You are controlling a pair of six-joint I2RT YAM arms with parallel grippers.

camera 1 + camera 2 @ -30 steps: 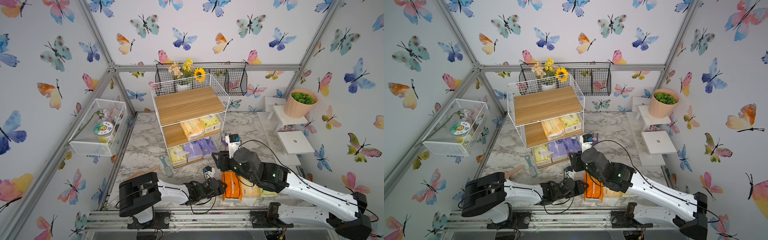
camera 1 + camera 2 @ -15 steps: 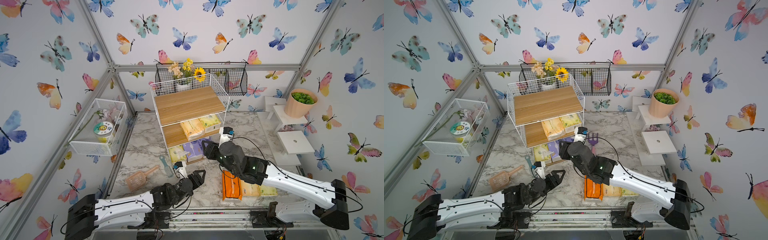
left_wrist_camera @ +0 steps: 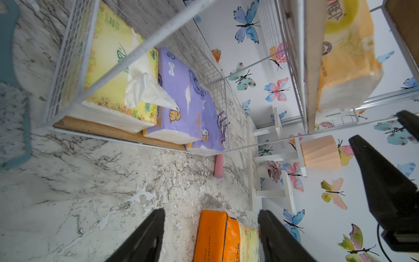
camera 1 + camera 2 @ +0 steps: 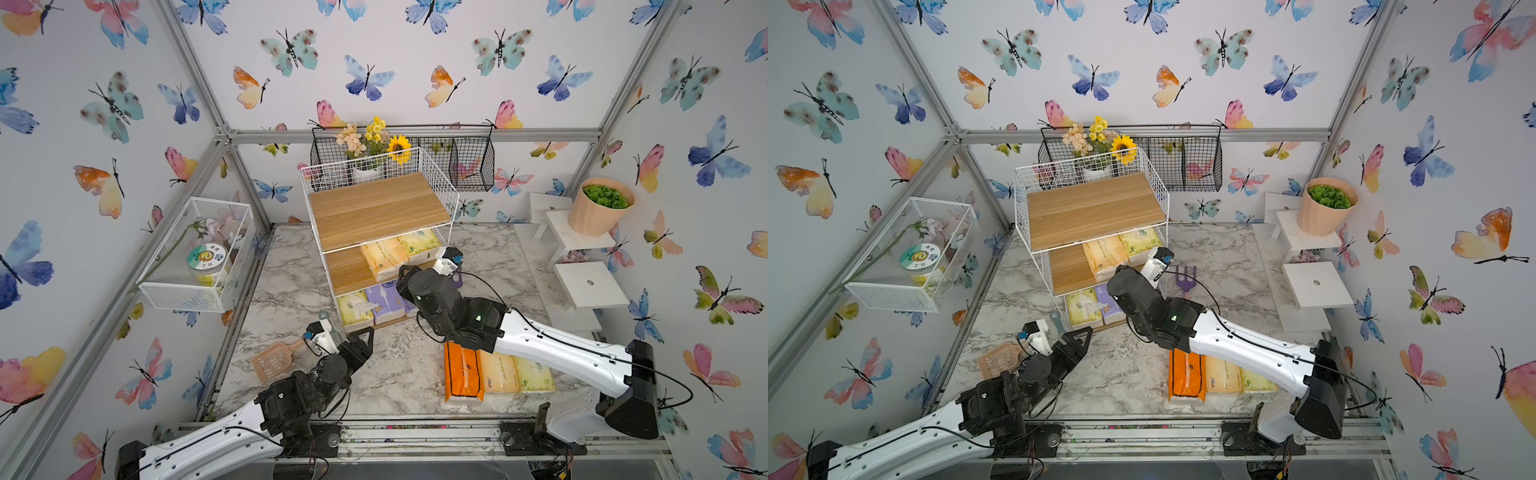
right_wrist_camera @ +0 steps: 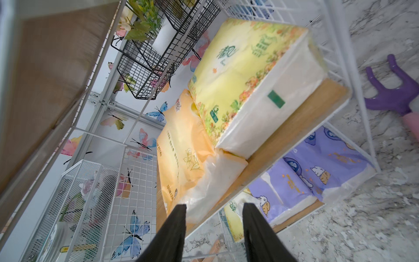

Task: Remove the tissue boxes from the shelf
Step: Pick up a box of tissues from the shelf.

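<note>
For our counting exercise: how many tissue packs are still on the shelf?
5. On the shelf, middle board: peach pack, yellow-green pack. Bottom board: pale yellow pack, purple pack, second purple pack. The right arm may hide more.

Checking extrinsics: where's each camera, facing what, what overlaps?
Top views: high in front, looking down on white wire shelf with wood boards; left arm and right arm show.
Left wrist: low, facing purple plastic-wrapped tissue packs; open left gripper shows.
Right wrist: facing peach plastic-wrapped tissue pack; open right gripper shows.
Both wrists share the purple packs.
</note>
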